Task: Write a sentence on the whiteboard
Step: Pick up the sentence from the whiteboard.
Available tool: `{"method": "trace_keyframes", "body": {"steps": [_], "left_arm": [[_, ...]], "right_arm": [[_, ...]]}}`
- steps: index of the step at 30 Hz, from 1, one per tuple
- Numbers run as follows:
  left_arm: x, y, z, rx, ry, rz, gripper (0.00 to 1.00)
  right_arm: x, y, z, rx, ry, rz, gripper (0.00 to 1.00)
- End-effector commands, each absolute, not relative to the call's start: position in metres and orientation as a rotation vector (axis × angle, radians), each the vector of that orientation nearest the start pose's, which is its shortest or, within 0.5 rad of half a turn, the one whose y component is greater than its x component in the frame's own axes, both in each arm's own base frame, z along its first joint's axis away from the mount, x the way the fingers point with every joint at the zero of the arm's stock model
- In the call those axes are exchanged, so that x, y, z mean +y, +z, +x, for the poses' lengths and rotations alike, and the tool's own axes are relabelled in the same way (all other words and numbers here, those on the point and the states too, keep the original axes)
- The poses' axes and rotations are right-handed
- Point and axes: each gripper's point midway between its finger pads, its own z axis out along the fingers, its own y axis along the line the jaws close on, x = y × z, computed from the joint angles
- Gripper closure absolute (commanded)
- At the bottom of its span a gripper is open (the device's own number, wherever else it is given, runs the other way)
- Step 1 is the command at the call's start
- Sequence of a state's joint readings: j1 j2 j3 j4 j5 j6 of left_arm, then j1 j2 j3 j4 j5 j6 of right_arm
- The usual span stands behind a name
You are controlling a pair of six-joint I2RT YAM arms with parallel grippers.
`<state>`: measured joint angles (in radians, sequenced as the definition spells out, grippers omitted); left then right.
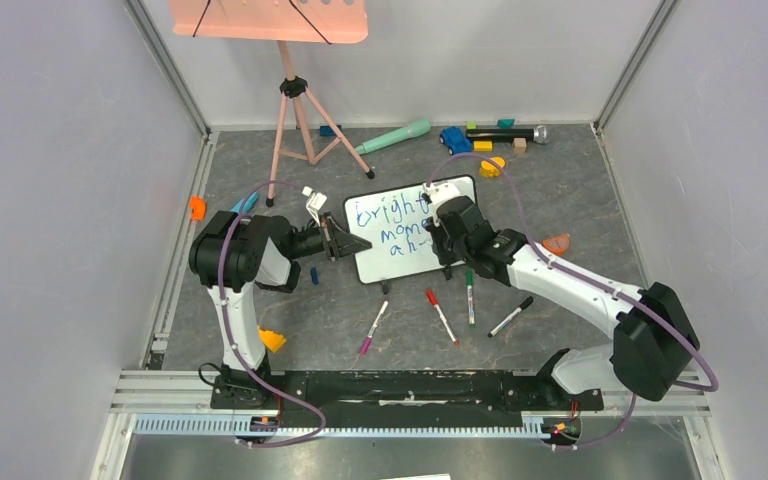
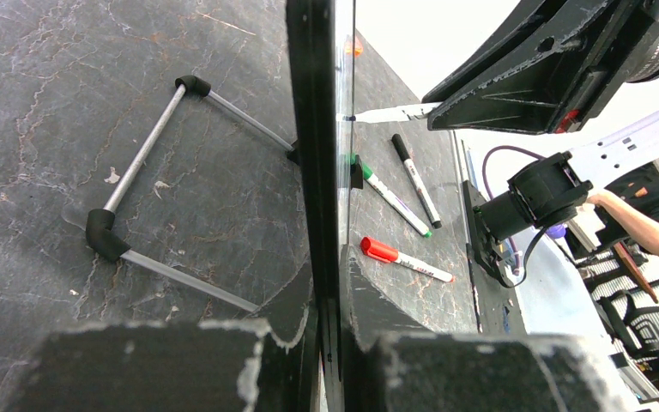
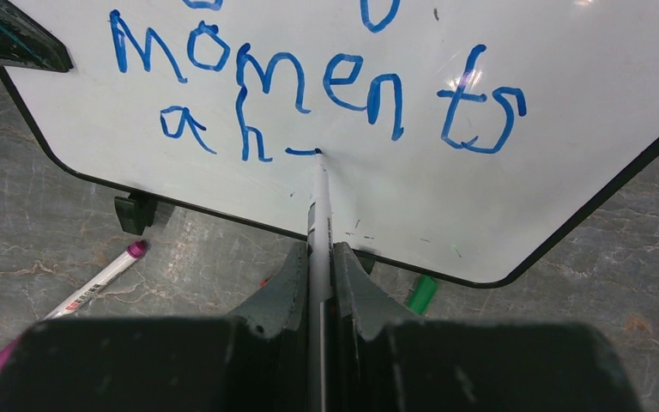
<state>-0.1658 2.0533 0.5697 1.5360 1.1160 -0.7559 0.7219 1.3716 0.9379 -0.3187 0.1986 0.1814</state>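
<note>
The left claw [image 2: 330, 319] clamps the whiteboard [image 3: 523, 189] by its edge; the right claw [image 3: 319, 259] grips a marker [image 3: 318, 202], tip touching beside the sentence [image 3: 309, 81] at "ah".

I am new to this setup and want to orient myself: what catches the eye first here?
The whiteboard stands on the grey table, bearing blue writing: "moments" and an unfinished "ah". The right gripper presses a marker to it; the left gripper clamps its edge.
</note>
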Motion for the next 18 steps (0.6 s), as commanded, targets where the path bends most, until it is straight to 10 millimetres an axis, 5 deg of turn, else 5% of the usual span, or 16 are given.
{"method": "trace_keyframes", "body": {"steps": [1,18], "left_arm": [[-0.221,0.055,0.332,1.696,-1.375,0.499,0.98],[-0.221,0.054,0.332,1.695,-1.371,0.502,0.98]], "right_arm": [[0.233,0.147,0.319,2.179,0.247,-0.49,1.0],[0.232,0.12,0.301,2.238,0.29,-0.522,1.0]]}}
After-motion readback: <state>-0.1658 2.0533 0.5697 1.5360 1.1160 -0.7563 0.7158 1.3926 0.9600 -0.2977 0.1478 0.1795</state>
